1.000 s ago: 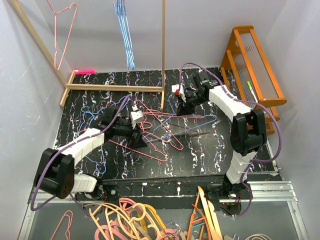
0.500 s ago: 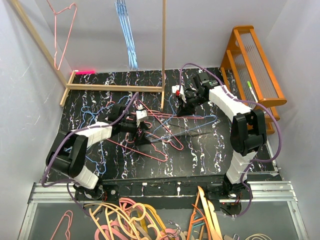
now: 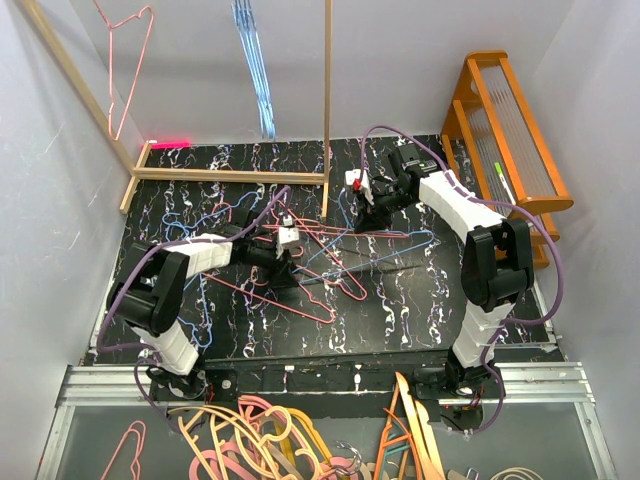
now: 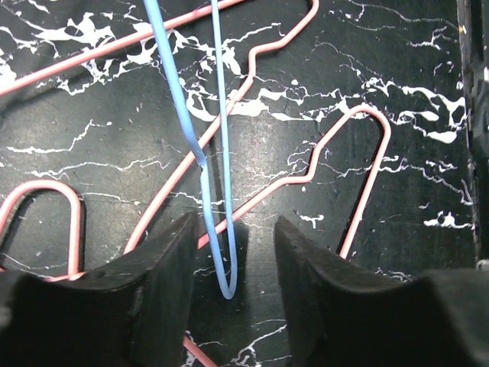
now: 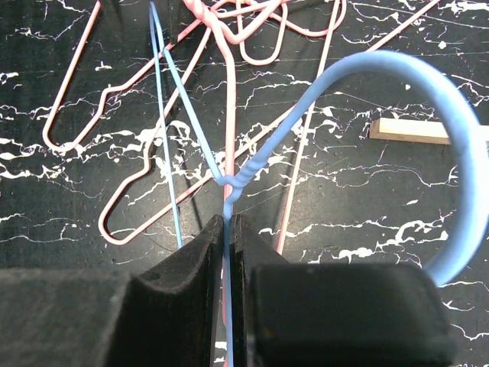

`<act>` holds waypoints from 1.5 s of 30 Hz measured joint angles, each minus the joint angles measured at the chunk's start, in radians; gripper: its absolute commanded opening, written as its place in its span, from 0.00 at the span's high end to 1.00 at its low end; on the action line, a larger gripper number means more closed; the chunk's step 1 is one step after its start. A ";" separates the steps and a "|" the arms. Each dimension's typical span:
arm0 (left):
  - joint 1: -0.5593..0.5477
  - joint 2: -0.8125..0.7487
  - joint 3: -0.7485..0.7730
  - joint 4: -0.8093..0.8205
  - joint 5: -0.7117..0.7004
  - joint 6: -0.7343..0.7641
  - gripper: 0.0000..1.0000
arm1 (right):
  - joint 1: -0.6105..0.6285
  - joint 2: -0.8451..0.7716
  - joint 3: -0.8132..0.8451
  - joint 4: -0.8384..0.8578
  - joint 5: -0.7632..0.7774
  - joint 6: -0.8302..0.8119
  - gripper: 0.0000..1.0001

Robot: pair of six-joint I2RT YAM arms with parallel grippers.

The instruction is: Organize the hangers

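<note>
The black, white-veined table point(image 3: 400, 300) carries a tangle of loose pink-red and light blue wire hangers point(image 3: 320, 265) between my two arms. At the back, a bunch of blue hangers point(image 3: 255, 70) and one pink hanger point(image 3: 130, 60) hang on the pale wooden rack point(image 3: 327, 100).

I judge I am partway through freeing one blue hanger from the heap. My right gripper point(image 5: 228, 223) is clamped tight on the neck of a light blue wire hanger point(image 5: 397, 69), just under its twist. My left gripper point(image 4: 234, 225) sits low over the table, fingers half apart. A narrow blue wire loop point(image 4: 183, 99) lies between them, touching neither. Whether that loop belongs to the held hanger I cannot tell.

Pink wires point(image 4: 367, 115) cross beneath it. Next I should pinch the blue wire alone, then open my right gripper and let go.
</note>
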 measured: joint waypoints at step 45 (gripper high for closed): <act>0.019 -0.659 0.531 -1.104 -0.788 -0.346 1.00 | -0.092 -0.160 0.089 0.599 0.199 0.664 0.02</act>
